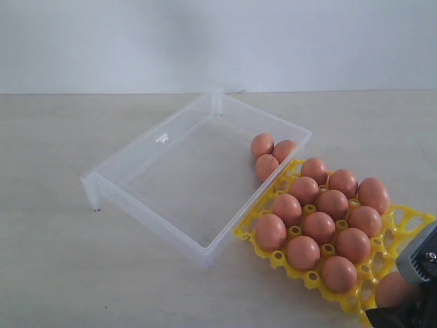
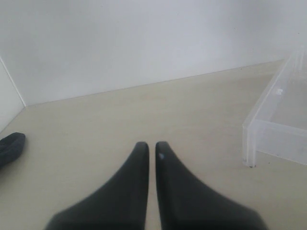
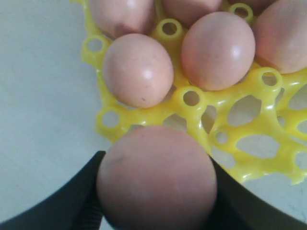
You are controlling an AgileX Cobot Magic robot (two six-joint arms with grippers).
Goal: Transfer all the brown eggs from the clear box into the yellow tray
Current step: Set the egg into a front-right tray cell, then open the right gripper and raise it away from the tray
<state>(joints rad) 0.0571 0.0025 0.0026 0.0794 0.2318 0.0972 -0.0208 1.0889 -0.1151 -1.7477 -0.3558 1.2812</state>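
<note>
Three brown eggs are seen in the far right corner of the clear box. They touch one another and lie close against the wall nearest the yellow tray. The box is set diagonally on the pale tabletop, and its long right side is met by the tray's edge.

Twelve more eggs are seated in the tray's cups, packed in rows of three. Open cups are left along the tray's right and near edges.

One further egg, the held egg, is gripped between the two dark fingers of the right claw, whose jaws are spread to the egg's width. It is held at the near right corner of the tray, just beside the nearest seated eggs. Whether it touches the lattice cannot be told.

The left claw is held over bare tabletop with nothing in it. Its fingers are drawn together so that only a thin slit is left between them. A corner of the clear box is seen near it, and a small dark object lies at the picture's edge.
</note>
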